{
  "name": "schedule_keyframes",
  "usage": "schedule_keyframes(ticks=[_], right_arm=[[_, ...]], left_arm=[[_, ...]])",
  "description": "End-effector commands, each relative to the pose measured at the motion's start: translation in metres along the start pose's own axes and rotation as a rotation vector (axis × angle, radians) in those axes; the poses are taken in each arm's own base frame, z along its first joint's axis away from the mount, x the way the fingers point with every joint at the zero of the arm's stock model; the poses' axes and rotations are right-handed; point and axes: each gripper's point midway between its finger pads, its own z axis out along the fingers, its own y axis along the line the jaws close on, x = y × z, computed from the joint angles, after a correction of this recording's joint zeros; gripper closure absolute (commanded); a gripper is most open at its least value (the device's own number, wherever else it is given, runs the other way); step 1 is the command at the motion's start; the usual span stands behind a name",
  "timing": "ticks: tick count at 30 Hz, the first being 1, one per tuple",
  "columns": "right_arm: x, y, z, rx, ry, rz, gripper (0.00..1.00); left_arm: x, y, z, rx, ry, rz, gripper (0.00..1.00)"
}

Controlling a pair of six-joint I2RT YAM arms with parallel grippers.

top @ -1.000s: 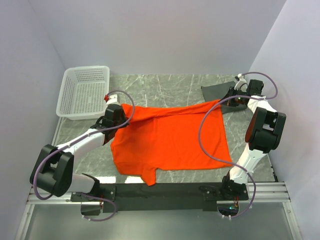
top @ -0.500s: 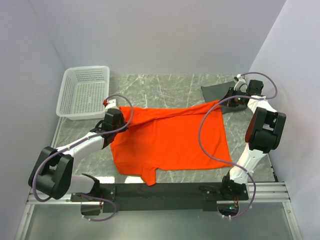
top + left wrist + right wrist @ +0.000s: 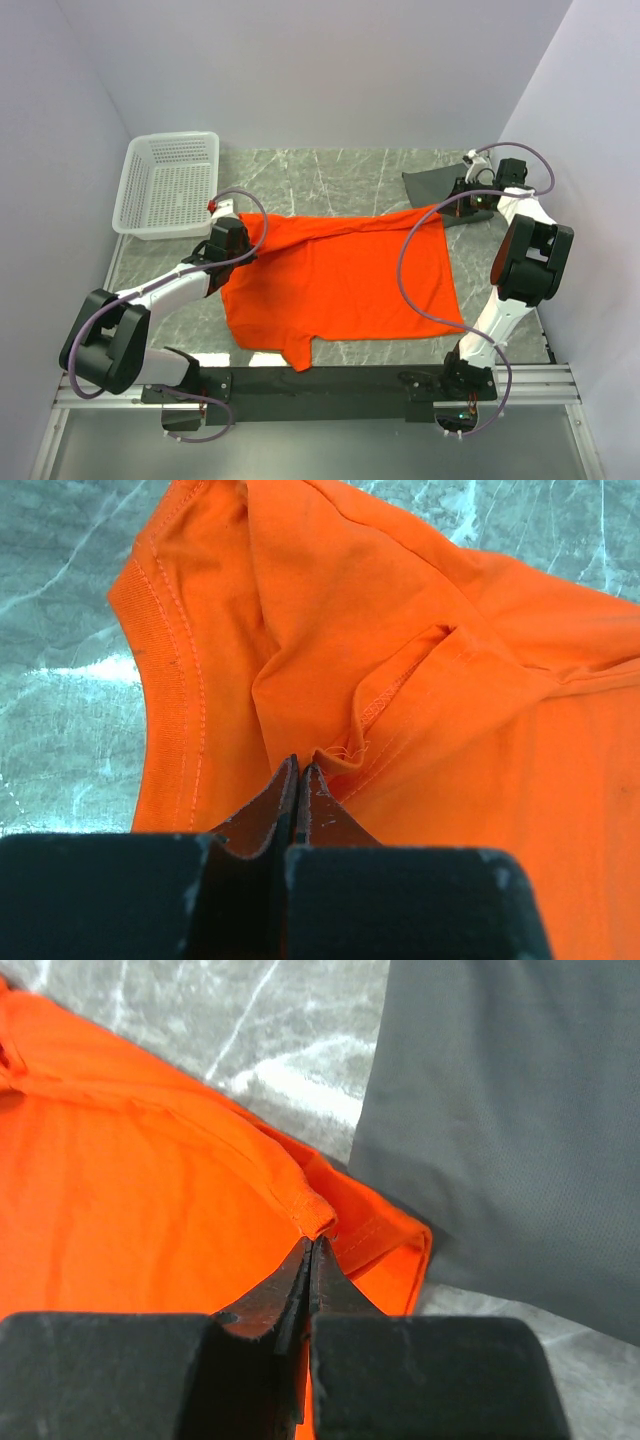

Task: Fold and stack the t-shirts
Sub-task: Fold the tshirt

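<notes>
Orange knit is pinched in both sets of fingers. The left fingers (image 3: 290, 785) are pressed together on a puckered fold by a stitched hem, near the ribbed neckband. The right fingers (image 3: 303, 1260) are together on a hem corner at the far right edge.

Change over the last sec is small. The left arm has slid a touch near, and the right arm has barely moved. The far edge of the orange t-shirt (image 3: 340, 280) looks a bit tauter between the two grips. Judgement: this is a spread or straighten step before the first fold. Nothing is folded yet and stacking hasn't begun.

- **Orange t-shirt:** it lies mostly flat at mid surface, w/ its far edge doubled over in a long ridge and one short sleeve poking out at the near edge. It is thin, soft jersey w/ double stitching at the hems, and will prob sag and wrinkle once let go.
- **Dark grey t-shirt (image 3: 520, 1130):** it sits at the far right, matte w/ a fine mesh-like weave and lying smooth. The orange corner seems to overlap its edge.
- **Surface (image 3: 330, 170):** grey-green marble look w/ pale veins.
- **White plastic lattice basket (image 3: 170, 137):** rigid, at the far left, apart from the cloth.
</notes>
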Motion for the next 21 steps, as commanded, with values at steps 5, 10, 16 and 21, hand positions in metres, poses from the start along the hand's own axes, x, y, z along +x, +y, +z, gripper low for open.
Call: schedule_keyframes(ticks=[5, 10, 16, 21], right_arm=[[-0.005, -0.01, -0.015, 0.053, 0.03, -0.154, 0.96], [0.006, -0.017, -0.015, 0.078, 0.067, -0.201, 0.92], [0.014, -0.021, -0.018, 0.089, 0.106, -0.268, 0.78], [0.03, -0.018, -0.027, 0.076, 0.175, -0.378, 0.68]], left_arm=[[-0.014, -0.009, 0.003, 0.02, -0.047, -0.009, 1.0], [-0.015, -0.009, 0.002, 0.02, -0.049, -0.01, 1.0], [-0.015, -0.009, 0.003, 0.014, -0.047, -0.007, 1.0], [-0.015, -0.008, 0.003, 0.014, -0.049, -0.006, 1.0]])
